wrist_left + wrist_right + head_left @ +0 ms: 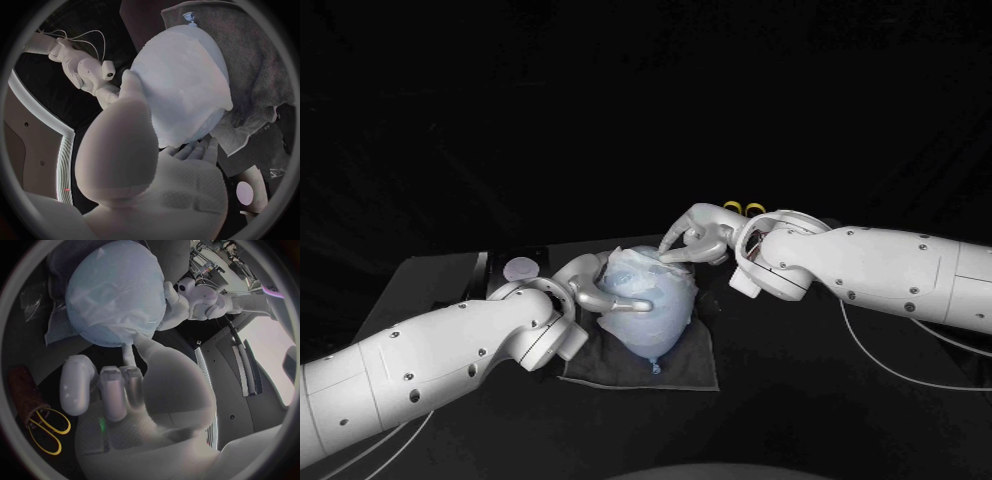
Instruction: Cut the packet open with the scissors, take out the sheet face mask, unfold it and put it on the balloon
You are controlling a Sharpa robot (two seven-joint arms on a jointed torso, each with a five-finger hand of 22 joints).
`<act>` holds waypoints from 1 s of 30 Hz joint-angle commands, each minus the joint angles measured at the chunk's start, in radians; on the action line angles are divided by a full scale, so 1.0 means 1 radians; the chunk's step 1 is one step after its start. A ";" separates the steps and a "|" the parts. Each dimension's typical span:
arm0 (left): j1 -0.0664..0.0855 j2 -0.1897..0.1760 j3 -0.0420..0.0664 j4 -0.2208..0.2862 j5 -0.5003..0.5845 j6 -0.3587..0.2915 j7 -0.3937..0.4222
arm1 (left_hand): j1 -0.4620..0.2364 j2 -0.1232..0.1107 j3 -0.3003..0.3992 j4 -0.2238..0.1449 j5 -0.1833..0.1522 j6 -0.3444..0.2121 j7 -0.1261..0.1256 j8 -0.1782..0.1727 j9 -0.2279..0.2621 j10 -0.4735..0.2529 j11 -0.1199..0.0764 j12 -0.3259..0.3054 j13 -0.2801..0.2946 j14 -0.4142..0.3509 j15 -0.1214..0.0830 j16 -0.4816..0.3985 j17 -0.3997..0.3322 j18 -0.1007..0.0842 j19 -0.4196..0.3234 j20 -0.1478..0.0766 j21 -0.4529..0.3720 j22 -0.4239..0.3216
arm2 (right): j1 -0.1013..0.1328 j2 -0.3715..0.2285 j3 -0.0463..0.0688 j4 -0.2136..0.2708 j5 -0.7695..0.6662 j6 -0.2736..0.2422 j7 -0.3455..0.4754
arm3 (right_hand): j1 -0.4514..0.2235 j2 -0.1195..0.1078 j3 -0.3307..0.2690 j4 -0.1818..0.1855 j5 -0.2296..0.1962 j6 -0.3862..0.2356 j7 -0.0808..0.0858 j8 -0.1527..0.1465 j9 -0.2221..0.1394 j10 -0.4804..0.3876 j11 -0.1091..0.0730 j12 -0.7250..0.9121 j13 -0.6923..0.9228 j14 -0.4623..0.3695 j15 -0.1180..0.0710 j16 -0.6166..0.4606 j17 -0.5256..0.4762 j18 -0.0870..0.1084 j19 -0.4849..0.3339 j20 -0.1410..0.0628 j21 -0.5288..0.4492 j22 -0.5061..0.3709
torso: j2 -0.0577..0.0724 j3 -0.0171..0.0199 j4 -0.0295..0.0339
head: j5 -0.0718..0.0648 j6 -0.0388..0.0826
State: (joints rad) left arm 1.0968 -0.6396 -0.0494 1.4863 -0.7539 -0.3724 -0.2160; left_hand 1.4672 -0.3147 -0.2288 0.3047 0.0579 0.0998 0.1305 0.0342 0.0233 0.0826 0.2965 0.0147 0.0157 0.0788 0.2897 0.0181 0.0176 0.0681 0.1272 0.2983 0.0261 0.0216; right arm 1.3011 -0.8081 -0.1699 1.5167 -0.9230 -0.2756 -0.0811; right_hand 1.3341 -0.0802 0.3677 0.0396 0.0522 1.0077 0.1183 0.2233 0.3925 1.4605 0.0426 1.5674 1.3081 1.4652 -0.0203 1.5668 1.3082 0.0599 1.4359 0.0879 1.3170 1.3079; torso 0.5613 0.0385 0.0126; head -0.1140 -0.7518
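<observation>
touching one balloon (653, 312), left hand (596, 287), right hand (702, 240)

Grey cloth (678, 368) on black table (805, 425); perhaps a pale lid (519, 267).

Tight: left hand (596, 290), right hand (697, 240) flank balloon (651, 305); scissors (744, 208) beyond.

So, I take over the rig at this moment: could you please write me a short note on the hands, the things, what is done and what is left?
Left hand: thumb and fingers lie round the side of the balloon, seemingly steadying it.
Right hand: most fingers curled in, thumb and forefinger pinching the edge of the sheet mask.
Things: the balloon lies on a dark cloth; the scissors lie beyond the right hand.
Done: the mask is out, unfolded and lying on the balloon.
Left: probably only smoothing the mask, then drawing both hands away.
</observation>
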 commanded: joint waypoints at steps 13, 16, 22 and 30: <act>0.001 0.002 0.001 0.001 0.000 0.010 0.000 | 0.012 -0.001 -0.001 -0.002 -0.004 0.004 0.174 0.001 0.001 -0.005 -0.004 -0.001 -0.002 -0.009 -0.002 -0.004 -0.001 -0.013 -0.008 0.001 -0.006 -0.001 | -0.015 0.008 -0.001 0.014 -0.148 -0.107 0.013 | 0.034 0.022 0.051 -0.058 -0.003 0.103 -0.045 0.056 0.025 0.110 -0.043 0.003 0.263 0.106 -0.038 0.004 0.263 -0.001 0.007 -0.034 0.015 0.091 | 0.000 0.0000 -0.0002 | 0.003 -0.003; 0.001 0.002 0.001 0.001 0.000 0.012 -0.001 | 0.013 -0.001 -0.001 -0.002 -0.004 0.003 0.174 0.001 0.001 -0.005 -0.004 -0.001 -0.002 -0.009 -0.002 -0.004 -0.001 -0.013 -0.008 0.001 -0.006 -0.001 | -0.015 0.008 -0.001 0.012 -0.130 -0.132 0.017 | 0.029 0.027 0.060 -0.060 -0.003 0.102 -0.046 0.061 0.029 0.110 -0.045 0.003 0.263 0.106 -0.040 0.004 0.263 -0.002 0.008 -0.037 0.016 0.092 | 0.000 0.0001 -0.0002 | 0.003 -0.002; 0.001 0.001 0.001 0.002 -0.002 0.015 -0.001 | 0.014 -0.001 -0.001 -0.002 -0.004 0.003 0.173 0.001 0.001 -0.006 -0.004 -0.001 -0.002 -0.010 -0.002 -0.004 -0.001 -0.013 -0.008 0.001 -0.006 -0.001 | -0.016 0.008 -0.001 0.008 -0.091 -0.175 0.021 | 0.018 0.040 0.082 -0.063 -0.003 0.098 -0.046 0.069 0.037 0.110 -0.046 0.003 0.263 0.106 -0.042 0.004 0.263 -0.002 0.010 -0.040 0.017 0.094 | 0.000 0.0007 -0.0003 | 0.003 -0.001; 0.001 0.000 0.001 0.004 -0.002 0.019 -0.002 | 0.017 -0.001 -0.001 -0.002 -0.004 0.003 0.173 0.001 0.001 -0.007 -0.004 -0.001 -0.002 -0.011 -0.002 -0.004 -0.001 -0.013 -0.008 0.001 -0.006 -0.001 | -0.016 0.002 -0.001 -0.002 -0.043 -0.212 0.026 | 0.011 0.045 0.100 -0.070 -0.003 0.096 -0.046 0.076 0.043 0.110 -0.046 0.003 0.263 0.106 -0.043 0.004 0.263 -0.003 0.011 -0.041 0.018 0.096 | 0.000 0.0011 -0.0003 | 0.003 -0.002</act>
State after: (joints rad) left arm 1.0978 -0.6406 -0.0486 1.4879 -0.7540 -0.3685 -0.2169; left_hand 1.4751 -0.3147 -0.2288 0.3048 0.0579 0.0998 0.1305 0.0342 0.0231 0.0789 0.2929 0.0146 0.0150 0.0752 0.2861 0.0180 0.0176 0.0682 0.1272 0.2983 0.0261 0.0216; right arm 1.2862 -0.8050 -0.1708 1.5183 -0.9977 -0.4504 -0.0661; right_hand 1.3484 -0.0429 0.4612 -0.0290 0.0460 1.1056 0.0728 0.2947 0.4348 1.4598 0.0068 1.5638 1.3078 1.4684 -0.0556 1.5667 1.3078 0.0598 1.4447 0.0536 1.3299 1.3081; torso 0.5615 0.0391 0.0121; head -0.1111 -0.7530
